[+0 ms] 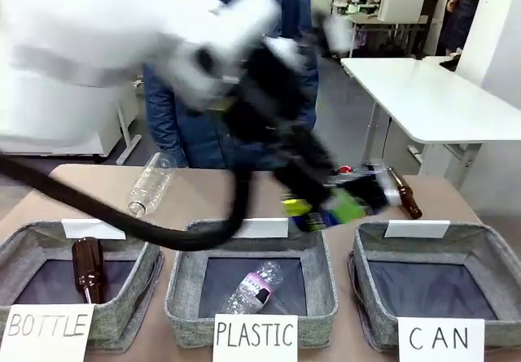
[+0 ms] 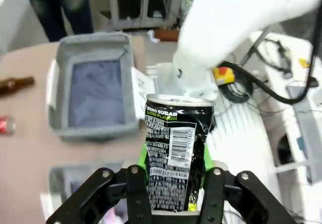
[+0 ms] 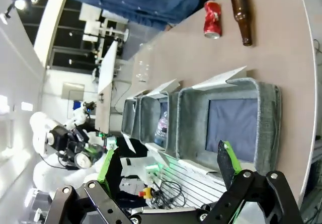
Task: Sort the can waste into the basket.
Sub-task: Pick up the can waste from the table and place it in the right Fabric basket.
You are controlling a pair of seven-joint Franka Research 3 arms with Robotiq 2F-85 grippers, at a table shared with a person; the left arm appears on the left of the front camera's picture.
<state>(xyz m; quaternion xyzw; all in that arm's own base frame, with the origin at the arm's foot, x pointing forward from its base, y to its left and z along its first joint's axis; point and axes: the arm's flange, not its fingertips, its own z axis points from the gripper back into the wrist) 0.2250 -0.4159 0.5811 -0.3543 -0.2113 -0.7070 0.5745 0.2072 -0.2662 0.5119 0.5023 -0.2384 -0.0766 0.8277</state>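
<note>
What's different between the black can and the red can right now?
The black can is clamped in the left end effector, off the table; the red can rests on the table beside a brown bottle. The black can has green-yellow print; the red can has silver ends. Both are small drink cans outside the CAN basket.

A white table [image 1: 431, 93] is standing on the grey floor [image 1: 346, 122] beyond the tan work table [image 1: 89, 179], next to a white wall [image 1: 503, 49]. White furniture on legs [image 1: 57, 130] is standing at far left. A ceiling lamp [image 3: 20, 4] is glowing in the right wrist view.
</note>
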